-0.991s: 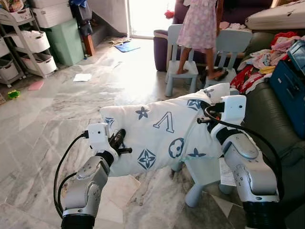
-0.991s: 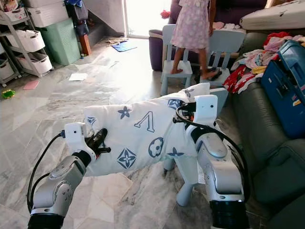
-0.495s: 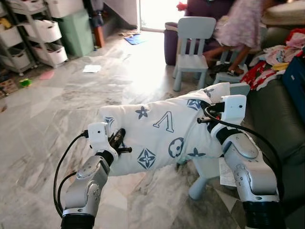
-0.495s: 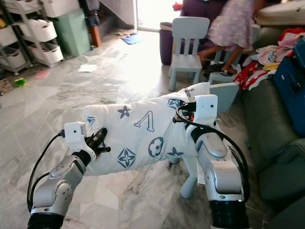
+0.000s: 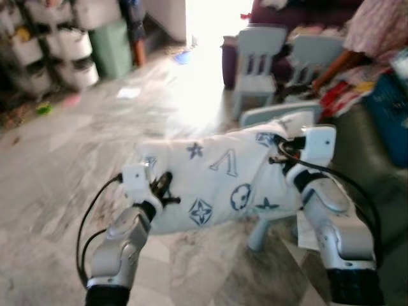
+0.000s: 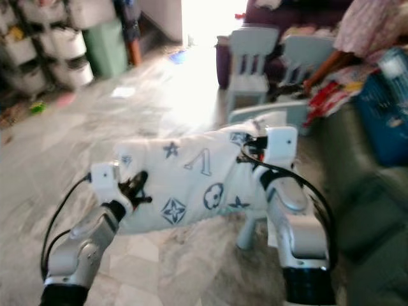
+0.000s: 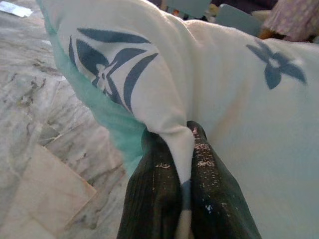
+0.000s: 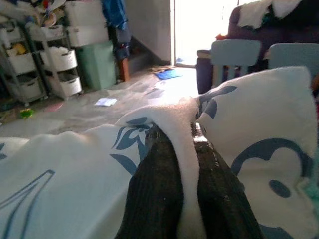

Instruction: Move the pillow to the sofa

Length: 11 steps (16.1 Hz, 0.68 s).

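The pillow point(image 5: 220, 185) is up in the air, stretched between both arms above the marble floor point(image 5: 76, 146) — white with blue flower and letter prints. The left tool point(image 7: 185, 149) is pinching a fold of the cover at one end; the right tool point(image 8: 183, 137) has its black fingers point(image 8: 157, 189) clamped on a ridge of fabric at the other end. The dark sofa point(image 5: 373, 159) lies just off to the right, with two pale blue chairs point(image 5: 258, 54) ahead and a person point(image 5: 376, 29) bending nearby. Head views are blurred.
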Tool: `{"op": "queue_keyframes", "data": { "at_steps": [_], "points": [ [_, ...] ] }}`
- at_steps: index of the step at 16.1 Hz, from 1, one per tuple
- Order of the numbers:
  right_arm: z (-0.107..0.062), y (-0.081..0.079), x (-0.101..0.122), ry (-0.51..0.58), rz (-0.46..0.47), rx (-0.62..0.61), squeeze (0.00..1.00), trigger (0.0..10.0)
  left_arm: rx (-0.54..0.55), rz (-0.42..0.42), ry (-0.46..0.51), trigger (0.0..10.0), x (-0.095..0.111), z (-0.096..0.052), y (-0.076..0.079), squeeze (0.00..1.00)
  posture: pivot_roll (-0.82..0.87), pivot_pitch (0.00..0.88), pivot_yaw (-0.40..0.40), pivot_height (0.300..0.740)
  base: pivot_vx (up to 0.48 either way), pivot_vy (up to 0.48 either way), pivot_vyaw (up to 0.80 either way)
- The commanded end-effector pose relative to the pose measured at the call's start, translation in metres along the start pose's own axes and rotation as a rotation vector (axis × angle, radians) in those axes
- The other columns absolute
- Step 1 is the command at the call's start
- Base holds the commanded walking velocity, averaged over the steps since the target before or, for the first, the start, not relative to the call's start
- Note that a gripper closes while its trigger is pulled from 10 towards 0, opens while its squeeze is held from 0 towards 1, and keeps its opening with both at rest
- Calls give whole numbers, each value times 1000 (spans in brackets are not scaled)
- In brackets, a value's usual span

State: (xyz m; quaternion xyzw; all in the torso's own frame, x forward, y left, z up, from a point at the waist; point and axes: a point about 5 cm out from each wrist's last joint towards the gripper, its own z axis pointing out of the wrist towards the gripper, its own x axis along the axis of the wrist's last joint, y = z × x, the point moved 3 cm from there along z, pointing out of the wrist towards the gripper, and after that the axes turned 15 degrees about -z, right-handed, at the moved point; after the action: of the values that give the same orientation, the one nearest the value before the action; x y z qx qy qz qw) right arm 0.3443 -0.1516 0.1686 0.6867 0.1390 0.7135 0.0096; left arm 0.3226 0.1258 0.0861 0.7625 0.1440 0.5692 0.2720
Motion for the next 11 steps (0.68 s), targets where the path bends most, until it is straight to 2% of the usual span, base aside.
{"op": "queue_keyframes", "data": {
  "at_steps": [1, 10, 11],
  "points": [
    [2, 1, 9, 33, -10, -2, 0, 10000, -11, 5, 6, 10000, 3, 1, 3, 0, -240, 0, 26, 740, -337, 0, 0],
    [3, 0, 8, 31, -11, -1, 0, 10000, 14, -17, 47, 10000, 14, 3, -2, 0, -237, 0, 30, 740, 0, 0, 0],
    [3, 0, 7, 20, -6, 0, 0, 10000, 12, -18, 50, 10000, 14, 3, -1, 0, -237, 0, 30, 740, 0, 0, -800]
  ]
}}
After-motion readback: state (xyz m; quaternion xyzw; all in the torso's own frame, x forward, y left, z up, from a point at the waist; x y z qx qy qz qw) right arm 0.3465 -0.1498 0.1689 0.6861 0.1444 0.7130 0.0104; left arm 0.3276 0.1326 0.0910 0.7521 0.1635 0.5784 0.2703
